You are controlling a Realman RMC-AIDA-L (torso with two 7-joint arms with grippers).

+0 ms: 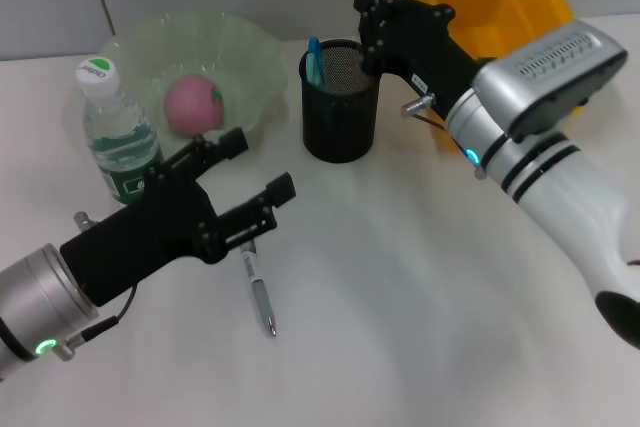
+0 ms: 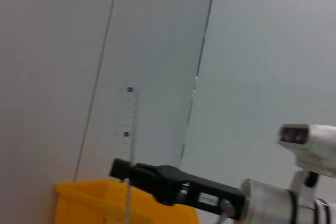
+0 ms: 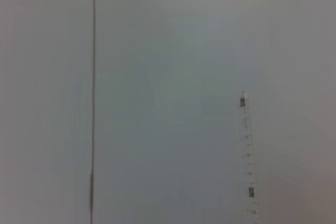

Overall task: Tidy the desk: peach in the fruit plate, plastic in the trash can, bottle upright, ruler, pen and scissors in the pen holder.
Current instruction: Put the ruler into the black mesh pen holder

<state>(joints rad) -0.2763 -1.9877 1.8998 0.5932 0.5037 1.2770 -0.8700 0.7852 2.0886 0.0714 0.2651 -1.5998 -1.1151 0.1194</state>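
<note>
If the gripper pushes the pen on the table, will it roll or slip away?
Probably it rolls: the pen looks round, slim and glossy, lying flat on the smooth table. Likely light, so the open left gripper may nudge it aside.

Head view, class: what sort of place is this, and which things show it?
Probably a staged desk in a robotics lab: a mesh pen holder, a pen on the white table, a water bottle, and a peach in a fruit plate.
</note>
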